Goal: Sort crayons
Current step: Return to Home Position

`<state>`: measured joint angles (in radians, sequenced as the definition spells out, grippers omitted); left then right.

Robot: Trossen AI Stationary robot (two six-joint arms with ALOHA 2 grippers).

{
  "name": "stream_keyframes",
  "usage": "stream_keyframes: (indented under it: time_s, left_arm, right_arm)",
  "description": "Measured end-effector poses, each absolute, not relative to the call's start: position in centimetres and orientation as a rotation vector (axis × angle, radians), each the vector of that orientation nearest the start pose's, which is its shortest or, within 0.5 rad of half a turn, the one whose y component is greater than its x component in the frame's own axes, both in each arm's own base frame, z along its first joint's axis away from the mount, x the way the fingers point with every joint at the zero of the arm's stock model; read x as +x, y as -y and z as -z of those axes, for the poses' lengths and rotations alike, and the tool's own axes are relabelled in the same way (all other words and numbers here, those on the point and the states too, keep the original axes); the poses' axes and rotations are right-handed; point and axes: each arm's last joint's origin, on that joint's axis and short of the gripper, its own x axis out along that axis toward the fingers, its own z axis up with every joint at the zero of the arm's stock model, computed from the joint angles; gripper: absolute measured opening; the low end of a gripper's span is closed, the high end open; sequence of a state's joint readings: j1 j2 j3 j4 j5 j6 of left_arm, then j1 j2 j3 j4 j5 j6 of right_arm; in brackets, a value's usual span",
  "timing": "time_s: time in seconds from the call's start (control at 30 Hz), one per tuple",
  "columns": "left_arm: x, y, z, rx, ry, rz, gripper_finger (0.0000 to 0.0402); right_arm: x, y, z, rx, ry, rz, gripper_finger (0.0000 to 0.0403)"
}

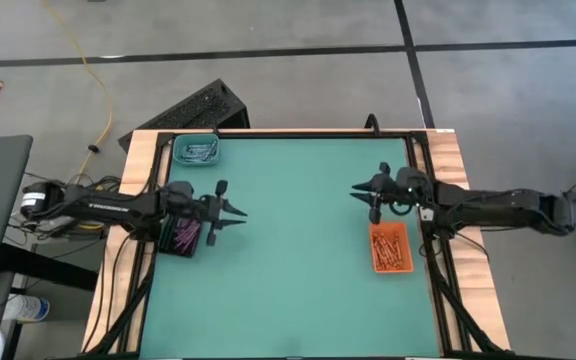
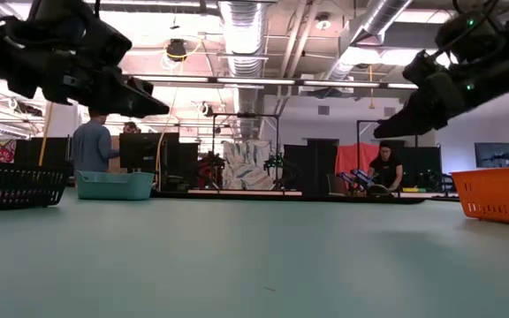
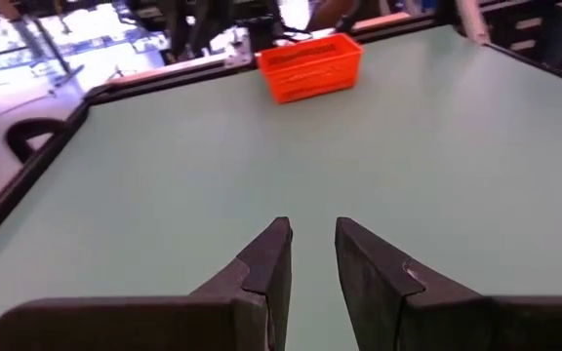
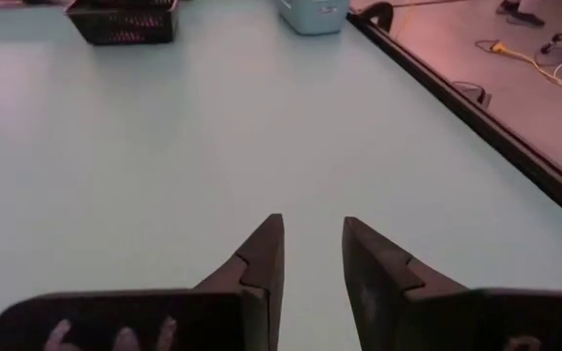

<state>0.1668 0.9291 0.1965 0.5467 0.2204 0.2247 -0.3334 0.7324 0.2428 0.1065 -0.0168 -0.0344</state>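
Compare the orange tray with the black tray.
The orange tray holds orange crayons; the black tray holds purple crayons. The orange tray lies at the table's right edge in full view; the black tray lies at the left edge, partly under the left arm. Both are small, rectangular and open-topped.

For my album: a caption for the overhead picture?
Orange crayons in orange tray, purple crayons in black tray; left gripper and right gripper hover open.
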Motion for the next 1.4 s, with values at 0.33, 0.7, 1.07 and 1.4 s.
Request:
stream_keyframes:
  time_s: [0.33,0.7,1.07,1.4]
  left_arm:
    - [14.2,-4.4,-14.9,0.099,-0.119,-0.077,0.0073]
    - [12.2,-3.6,-15.9,0.128,-0.102,-0.109,0.0073]
    - [9.8,-2.9,-16.6,0.102,-0.026,-0.181,0.0073]
    - [9.8,-2.0,-16.8,0.073,0.014,-0.115,0.0073]
  right_arm:
    - [12.5,6.4,-17.2,0.058,-0.322,0.369,0.0102]
    - [10.3,5.5,-15.7,0.052,-0.230,0.408,0.0102]
    - [9.5,4.8,-15.7,0.036,-0.114,0.432,0.0102]
    - [10.2,3.1,-15.5,0.072,-0.126,0.296,0.0102]
